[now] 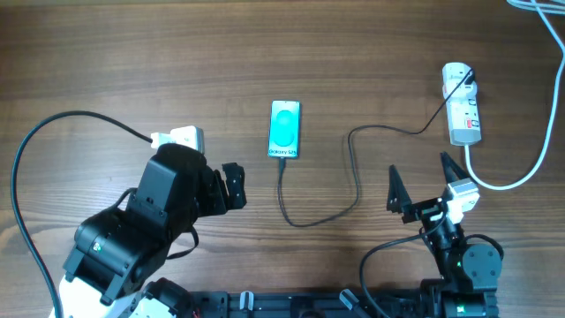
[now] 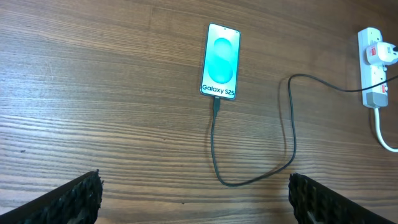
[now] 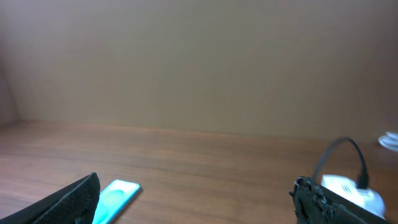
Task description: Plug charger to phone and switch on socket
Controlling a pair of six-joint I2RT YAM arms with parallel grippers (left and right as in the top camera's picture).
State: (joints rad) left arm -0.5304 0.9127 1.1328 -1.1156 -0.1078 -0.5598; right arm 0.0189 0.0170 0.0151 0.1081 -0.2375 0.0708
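Charger (image 2: 212, 146): tip at phone (image 2: 221, 59) text end, right of left gripper (image 2: 194, 193), spread, empty. Socket (image 1: 462, 115): ahead-right of right gripper (image 1: 425, 183), spread, empty.

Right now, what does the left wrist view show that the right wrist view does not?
Only left wrist: the charger's full loop across the table to the phone's text end. Only right wrist: a plain wall behind the table. Both: phone, socket, and an open claw, the left claw and the right claw.
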